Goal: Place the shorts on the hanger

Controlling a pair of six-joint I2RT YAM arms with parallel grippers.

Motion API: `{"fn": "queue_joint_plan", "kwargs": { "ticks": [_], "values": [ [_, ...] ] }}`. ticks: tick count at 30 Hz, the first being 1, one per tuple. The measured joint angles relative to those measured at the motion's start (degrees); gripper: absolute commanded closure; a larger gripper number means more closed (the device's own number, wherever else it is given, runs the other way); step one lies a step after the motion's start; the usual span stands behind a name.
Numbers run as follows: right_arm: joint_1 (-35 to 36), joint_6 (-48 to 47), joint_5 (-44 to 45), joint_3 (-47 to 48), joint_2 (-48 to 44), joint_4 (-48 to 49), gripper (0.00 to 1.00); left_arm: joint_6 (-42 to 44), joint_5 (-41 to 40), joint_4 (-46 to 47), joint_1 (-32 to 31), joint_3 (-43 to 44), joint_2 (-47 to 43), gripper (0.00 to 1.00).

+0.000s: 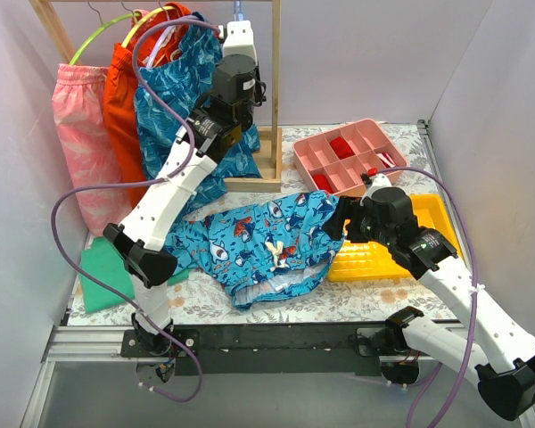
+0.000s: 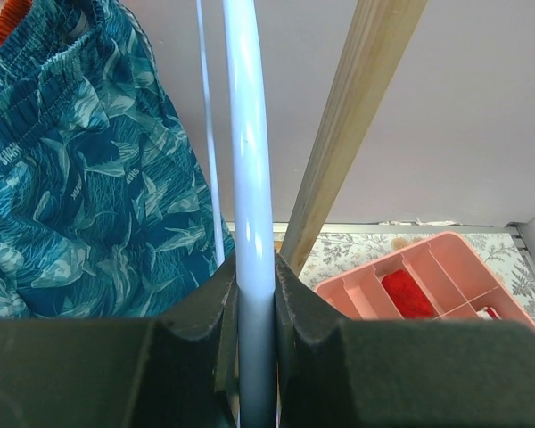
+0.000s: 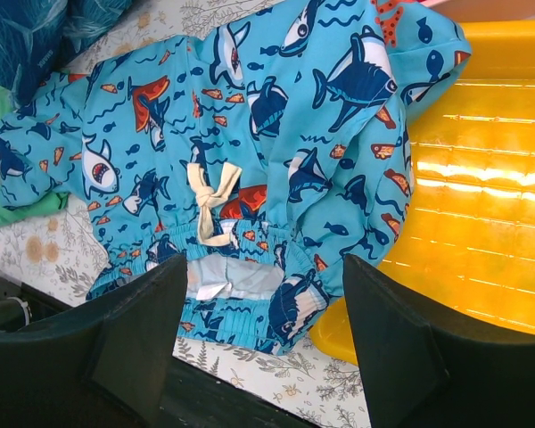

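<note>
- Shorts [image 1: 259, 245] lie crumpled on the table [image 1: 374, 299], centre of the top view, waistband toward the bottom edge of the frame.
- Right wrist view: shorts [image 3: 276, 134] fill the upper middle. The white drawstring is knotted at centre, and the waistband gapes open just below it.
- Their right edge laps onto the yellow tray [image 1: 366, 263], and their left leg touches a green cloth [image 1: 102, 276].
- Right claw [image 1: 343, 223] sits at the shorts' right edge with fingers spread wide and nothing gripped. Wrist view has the claw [image 3: 266, 267] framing the waistband; can't tell if it touches the fabric.
- Left arm reaches up to the wooden rack [image 1: 272, 89], upper centre of the top view.
- Left claw [image 2: 254, 285] is clenched on the hanger [image 2: 252, 178]. The pale bar runs straight up from between the fingers [image 2: 216, 312] to the top of the frame.
- Top view shows only a sliver of the hanger [image 1: 239, 11] above the claw [image 1: 241, 40], at the top edge.
- Teal shorts [image 2: 71, 178] hang just left of the held bar, and a rack post [image 2: 357, 116] slants just right of it.
- Orange shorts [image 1: 125, 98] and pink shorts [image 1: 80, 134] also hang on the rack, upper left.
- Pink divided tray [image 1: 348, 156] sits upper right of the shorts, behind the yellow one.
</note>
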Motion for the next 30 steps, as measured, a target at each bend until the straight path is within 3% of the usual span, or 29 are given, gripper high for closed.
{"fn": "queue_joint_plan", "kwargs": {
  "ticks": [30],
  "values": [
    [0.00,-0.74,0.70,-1.05,-0.09,0.39,0.22,1.27,7.06,8.39,1.92,-15.50,-11.47,1.00]
  ]
}}
